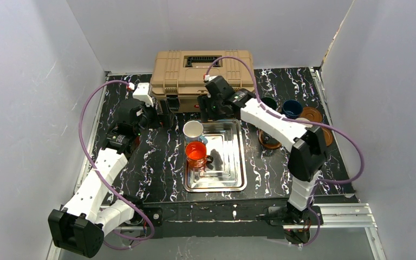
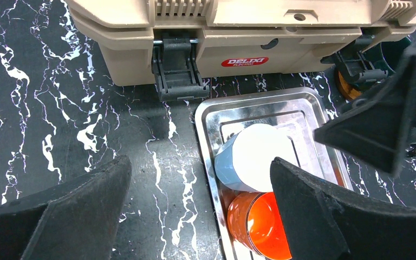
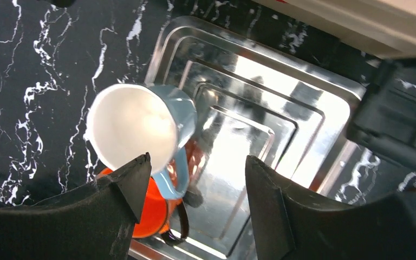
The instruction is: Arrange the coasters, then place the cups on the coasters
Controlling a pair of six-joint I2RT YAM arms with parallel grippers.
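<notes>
I hold the right gripper (image 3: 195,168) spread and empty over the tray (image 3: 281,81), beside the pale cup (image 3: 132,122) at centre left, I judge to lift it toward the coasters (image 1: 313,115) at upper right. The left gripper (image 2: 197,168) hangs spread too. I count five cups: the pale cup and an orange cup (image 1: 196,151) on the tray, and a teal cup, a navy cup and a cream-white cup near three visible coasters.

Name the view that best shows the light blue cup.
Right wrist: the light blue, white-lined cup shows rim, wall and handle. Left wrist hides part behind a claw finger; top view shows it small.
</notes>
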